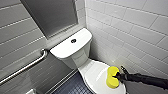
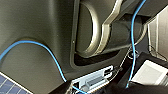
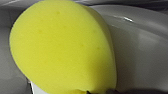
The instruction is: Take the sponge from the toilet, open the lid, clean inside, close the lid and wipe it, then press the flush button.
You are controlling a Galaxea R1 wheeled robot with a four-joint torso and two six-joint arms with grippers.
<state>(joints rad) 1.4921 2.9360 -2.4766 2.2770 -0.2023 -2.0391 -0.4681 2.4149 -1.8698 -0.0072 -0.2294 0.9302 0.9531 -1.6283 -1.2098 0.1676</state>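
Observation:
The yellow sponge (image 1: 112,77) rests against the right side of the closed white lid (image 1: 94,75). My right gripper (image 1: 117,75) is shut on the sponge at its pinched waist, and the dark arm reaches in from the right. In the right wrist view the sponge (image 3: 62,47) looms large and close, pressed on the glossy white lid (image 3: 140,50). The small dark flush button (image 1: 73,40) sits in the middle of the white tank top (image 1: 62,48), behind the lid. My left gripper is open.
A metal grab bar (image 1: 25,66) runs along the grey tiled wall on the left. White tiled wall (image 1: 135,32) stands close on the toilet's right. Dark tiled floor (image 1: 72,87) lies left of the bowl. A blue cable (image 2: 50,53) crosses the robot's body.

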